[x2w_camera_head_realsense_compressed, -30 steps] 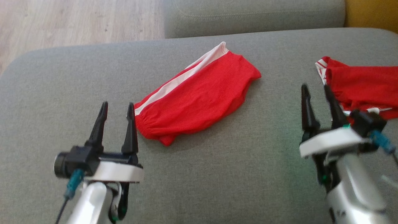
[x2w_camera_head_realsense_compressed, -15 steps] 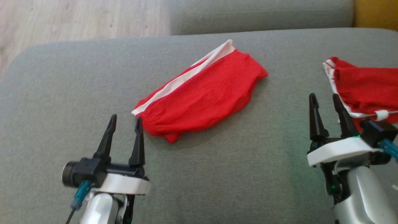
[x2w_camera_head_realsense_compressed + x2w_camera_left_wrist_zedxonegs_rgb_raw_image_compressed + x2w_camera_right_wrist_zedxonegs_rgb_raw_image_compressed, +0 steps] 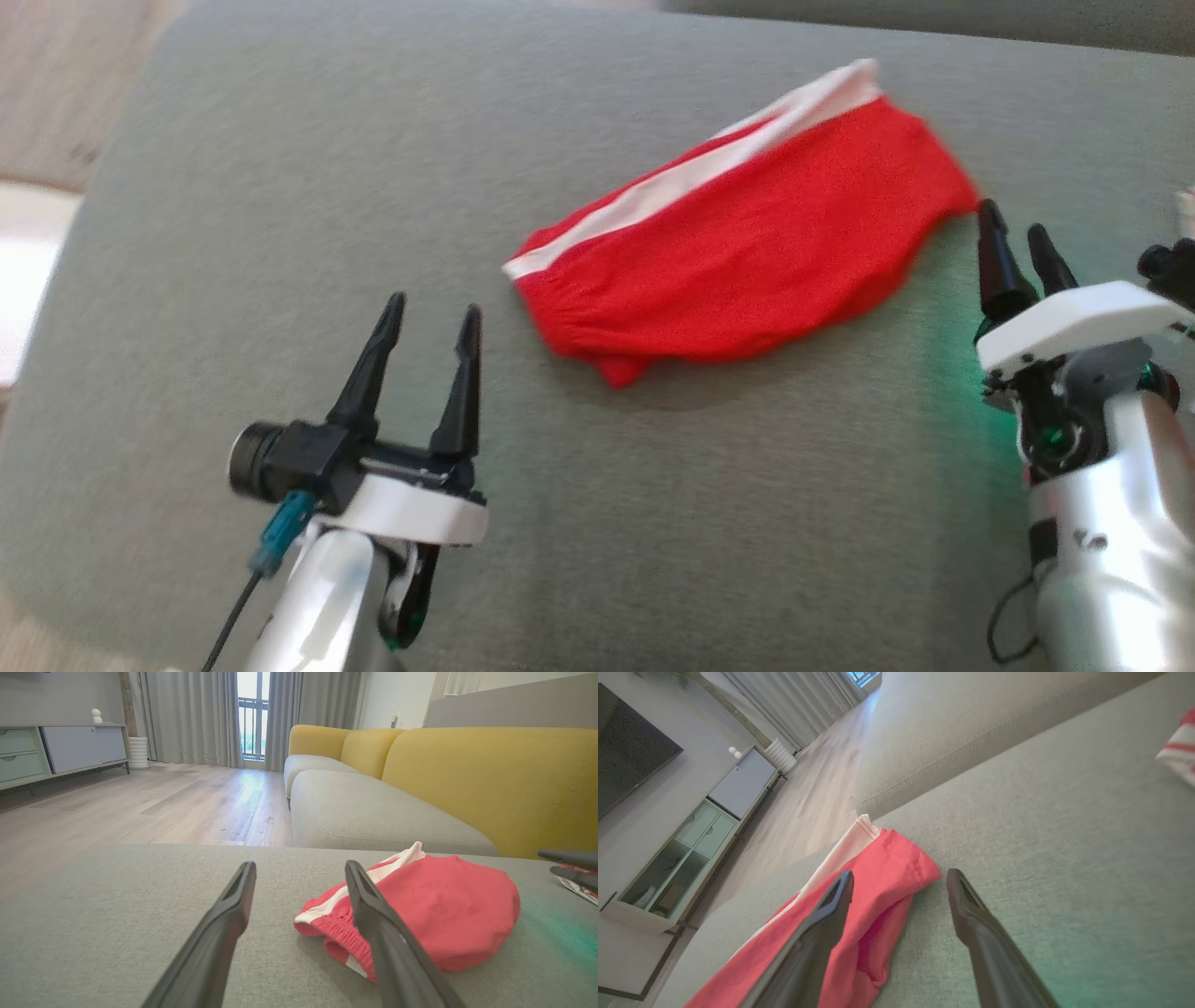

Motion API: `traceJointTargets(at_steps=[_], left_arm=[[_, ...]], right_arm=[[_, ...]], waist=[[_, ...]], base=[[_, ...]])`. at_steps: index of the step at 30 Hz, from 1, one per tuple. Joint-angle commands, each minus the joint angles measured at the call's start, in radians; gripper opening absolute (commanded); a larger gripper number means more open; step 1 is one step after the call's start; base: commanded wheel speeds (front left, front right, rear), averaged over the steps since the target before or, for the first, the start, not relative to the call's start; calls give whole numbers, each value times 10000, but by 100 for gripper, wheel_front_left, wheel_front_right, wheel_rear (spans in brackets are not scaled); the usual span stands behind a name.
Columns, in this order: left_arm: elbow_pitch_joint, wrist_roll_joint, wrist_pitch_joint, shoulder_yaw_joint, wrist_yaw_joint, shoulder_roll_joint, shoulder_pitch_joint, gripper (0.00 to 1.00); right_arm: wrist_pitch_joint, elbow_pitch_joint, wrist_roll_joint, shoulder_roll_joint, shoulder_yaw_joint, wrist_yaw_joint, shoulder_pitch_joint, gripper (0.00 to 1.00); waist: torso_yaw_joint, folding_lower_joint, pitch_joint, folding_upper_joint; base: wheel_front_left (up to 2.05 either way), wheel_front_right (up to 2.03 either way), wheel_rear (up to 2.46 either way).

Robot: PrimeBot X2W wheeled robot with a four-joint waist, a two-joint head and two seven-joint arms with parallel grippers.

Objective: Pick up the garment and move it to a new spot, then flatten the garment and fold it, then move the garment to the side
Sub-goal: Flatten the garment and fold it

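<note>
Left end effector gapes over grey cushion beside wooden floor.

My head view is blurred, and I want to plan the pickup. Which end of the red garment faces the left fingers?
Observer: In the left wrist view, the red garment turns its gathered elastic waistband toward the left gripper, whose fingers are open.
Operator: And where does the right arm stand relative to it?
Observer: In the right wrist view, the garment's hemmed corner lies between the open fingertips of the right gripper. I cannot tell whether they touch it.
</note>
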Motion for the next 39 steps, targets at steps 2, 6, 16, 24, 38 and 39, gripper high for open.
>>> traceJointTargets(at_steps=[2,6,16,24,38,39], left_arm=[[-279,-33,-53,130,4,4,-563,100],[-457,-745,-53,-116,68,-4,-637,100],[-671,-1067,-53,-506,322,-7,-576,100],[-737,-1257,-53,-680,436,-8,-586,100],[-588,-1204,-53,-824,346,-8,-755,100],[-566,-1163,-53,-823,327,-8,-771,100]], right_arm=[[396,914,322,53,-450,-7,-898,100],[942,2677,172,54,-1246,-7,-1787,100],[1957,5254,-2182,-13,-3395,-7,-3041,100],[1867,5732,-3514,-61,-4625,-7,-3498,100],[1241,5846,-4746,-5,-5182,-7,-4030,0],[1076,5824,-4718,4,-5120,-7,-4042,0]], waist=[[950,-2,356,0],[1459,-2,400,0],[2273,-2,545,0],[2540,-2,689,0],[2277,-2,693,0],[2221,-2,645,0]], base=[[0,0,0],[0,0,0],[0,0,0],[0,0,0],[0,0,0],[0,0,0]])
